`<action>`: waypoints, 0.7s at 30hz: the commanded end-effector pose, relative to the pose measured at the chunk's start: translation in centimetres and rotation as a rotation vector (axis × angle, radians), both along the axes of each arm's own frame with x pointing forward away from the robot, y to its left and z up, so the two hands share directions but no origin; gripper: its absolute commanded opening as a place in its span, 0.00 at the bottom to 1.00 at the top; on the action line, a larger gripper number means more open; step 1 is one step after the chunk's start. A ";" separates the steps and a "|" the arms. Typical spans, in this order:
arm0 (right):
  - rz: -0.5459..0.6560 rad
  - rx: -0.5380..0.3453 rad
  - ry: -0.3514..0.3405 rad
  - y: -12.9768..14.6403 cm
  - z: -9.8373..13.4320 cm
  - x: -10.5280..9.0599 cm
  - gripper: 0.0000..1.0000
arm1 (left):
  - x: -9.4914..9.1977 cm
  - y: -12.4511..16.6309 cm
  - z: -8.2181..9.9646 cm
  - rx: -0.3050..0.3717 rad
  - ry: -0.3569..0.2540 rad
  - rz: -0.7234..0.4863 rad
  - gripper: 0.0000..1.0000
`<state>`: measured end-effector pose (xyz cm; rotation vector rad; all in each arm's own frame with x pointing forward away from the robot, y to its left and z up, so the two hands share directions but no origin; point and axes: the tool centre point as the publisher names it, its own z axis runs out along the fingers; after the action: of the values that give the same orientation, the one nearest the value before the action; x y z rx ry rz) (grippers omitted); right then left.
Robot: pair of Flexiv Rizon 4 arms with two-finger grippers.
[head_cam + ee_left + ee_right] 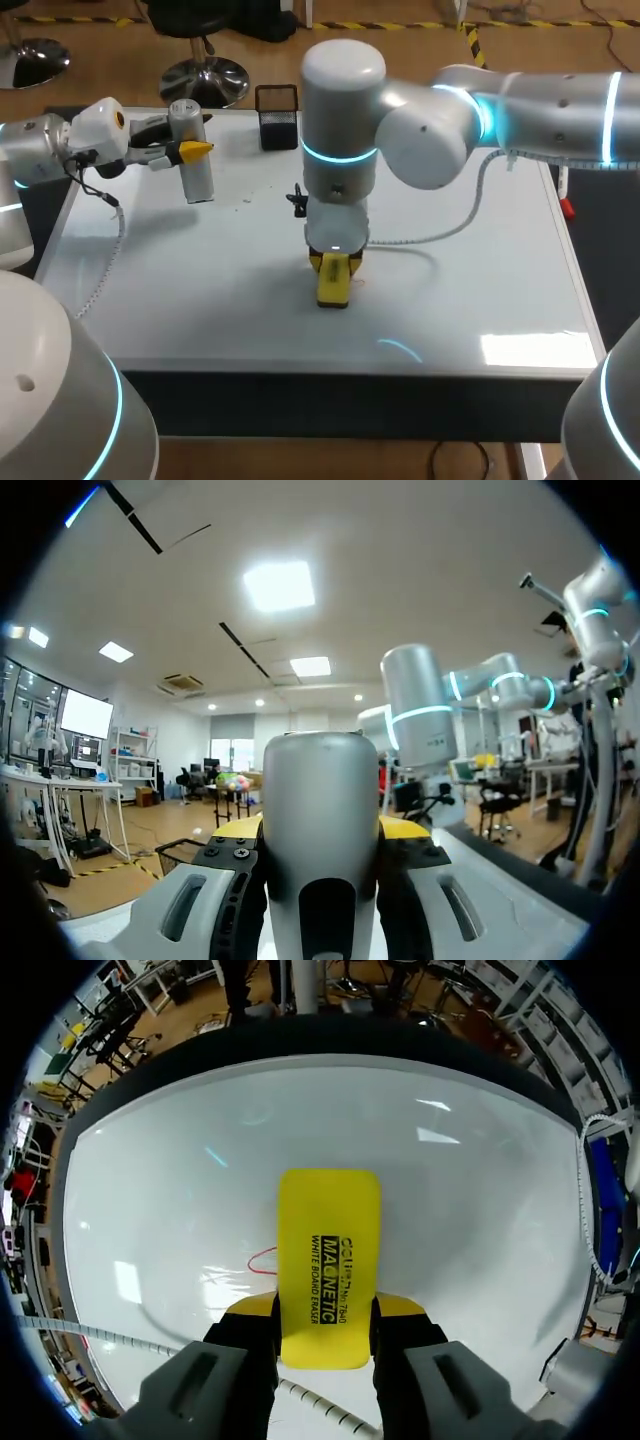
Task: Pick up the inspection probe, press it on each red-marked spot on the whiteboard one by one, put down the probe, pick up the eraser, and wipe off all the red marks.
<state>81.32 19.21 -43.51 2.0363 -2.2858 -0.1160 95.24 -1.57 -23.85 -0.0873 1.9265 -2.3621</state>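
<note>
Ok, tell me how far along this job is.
Probing looks done, but the inspection probe is not put down: the left end effector is shut on it. In hand: the right end effector holds the yellow eraser flat on the whiteboard. Left: a red mark shows beside the eraser, to wipe off.

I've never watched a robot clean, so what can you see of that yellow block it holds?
The eraser is a flat yellow block, plastic-looking, with rounded corners and black print on its back. The right pincer grips its two sides, holding it against the whiteboard beside a thin red mark.
</note>
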 end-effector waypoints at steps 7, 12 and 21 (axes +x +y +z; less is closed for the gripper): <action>-0.074 -0.020 0.010 -3.9 -3.5 0.7 0.00 | 0.0 0.0 0.1 0.000 -0.001 0.002 0.00; -0.112 -0.041 0.012 -5.5 -3.9 0.8 0.00 | 0.0 0.0 0.1 0.000 -0.001 0.002 0.00; -0.167 -0.065 0.005 -8.0 -3.9 1.2 0.00 | 0.0 0.0 0.1 0.000 -0.001 0.002 0.00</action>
<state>82.89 12.31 -43.26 1.8065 -2.4152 -0.0596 95.24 -1.58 -23.85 -0.0872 1.9265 -2.3622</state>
